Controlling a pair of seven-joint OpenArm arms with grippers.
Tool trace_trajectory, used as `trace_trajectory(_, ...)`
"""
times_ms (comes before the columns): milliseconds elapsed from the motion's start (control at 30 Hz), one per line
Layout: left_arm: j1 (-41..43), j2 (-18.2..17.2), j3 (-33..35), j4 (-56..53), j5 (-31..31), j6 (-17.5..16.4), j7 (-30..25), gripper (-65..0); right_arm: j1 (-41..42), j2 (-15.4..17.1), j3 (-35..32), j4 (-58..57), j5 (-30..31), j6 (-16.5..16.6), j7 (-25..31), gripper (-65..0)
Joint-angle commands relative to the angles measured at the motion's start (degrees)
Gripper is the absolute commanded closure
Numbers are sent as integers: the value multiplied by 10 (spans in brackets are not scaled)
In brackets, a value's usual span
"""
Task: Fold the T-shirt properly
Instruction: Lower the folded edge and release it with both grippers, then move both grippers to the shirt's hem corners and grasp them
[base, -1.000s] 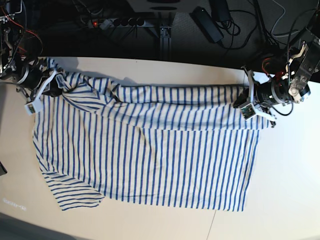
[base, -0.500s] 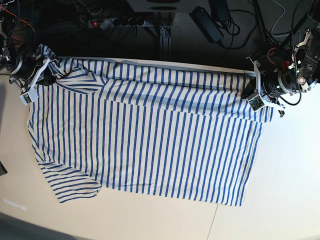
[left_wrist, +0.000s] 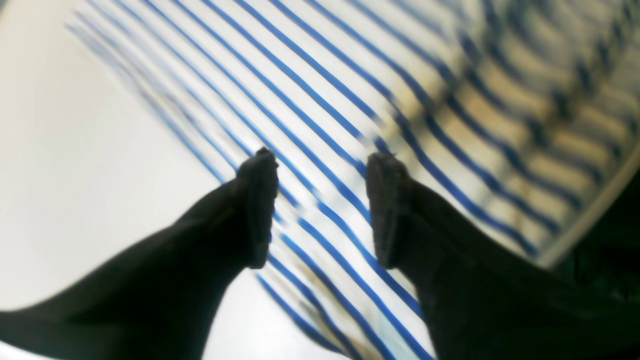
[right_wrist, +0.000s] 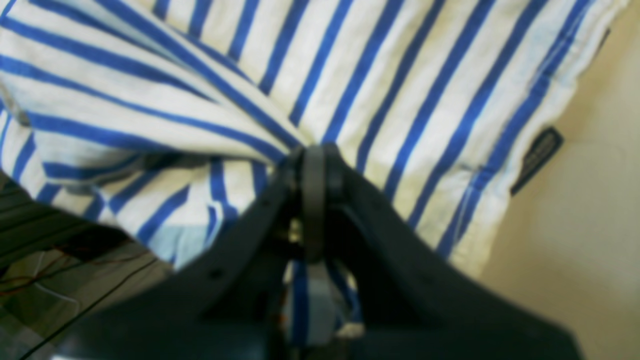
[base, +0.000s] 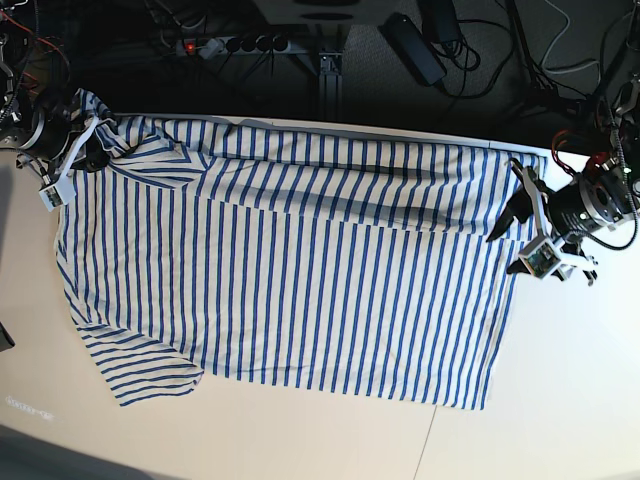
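Note:
The white, blue-striped T-shirt (base: 300, 270) lies spread flat over the table, its upper edge along the far table edge. My right gripper (base: 92, 150) is at the shirt's far left corner, shut on a bunched bit of cloth (right_wrist: 280, 135). Close up, the right gripper (right_wrist: 315, 165) pinches the fabric, with a small dark tag (right_wrist: 537, 157) at the hem beside it. My left gripper (base: 507, 220) is at the shirt's right edge, open. In the left wrist view the left gripper (left_wrist: 320, 210) hovers above the striped cloth (left_wrist: 325, 100) with nothing between its fingers (left_wrist: 257, 205).
Beyond the far table edge (base: 350, 125) it is dark, with a power strip (base: 230, 44), an adapter (base: 415, 48) and cables. Bare cream tabletop (base: 570, 380) shows to the right of the shirt and along the front.
Both arms pulled the shirt's top edge a little closer to the far table edge. The left gripper then opened, let go of the cloth and drew back to the right.

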Motion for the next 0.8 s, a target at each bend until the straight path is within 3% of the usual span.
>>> trace_trajectory(0, -25, -9, -11, 3, -14, 7, -14, -355, 1, 14, 6, 5, -6, 35, 4, 0)
trace_trajectory(67, -66, -7, -13, -14, -31, 12, -19, -355, 2, 14, 6, 5, -6, 35, 4, 0)
trace_trajectory(167, -138, 11, -13, -70, -43, 70, -17, -355, 2, 12, 6, 5, -6, 35, 4, 0)
trace_trajectory(200, -165, 21, -13, -95, -46, 73, -13, -355, 1, 12, 6, 5, -6, 35, 4, 0)
trace_trajectory(367, -293, 86, -11, -275, -108, 68, 20, -355, 2, 12, 6, 4, -6, 35, 9, 0)
trace_trajectory(567, -439, 165, -11, -579, -127, 55, 17, -354, 1, 12, 6, 3, -6, 35, 10, 0)
trace_trajectory(767, -538, 207, -11, -808, -128, 52, -14, -354, 1, 12, 6, 3, -6, 35, 8, 0)
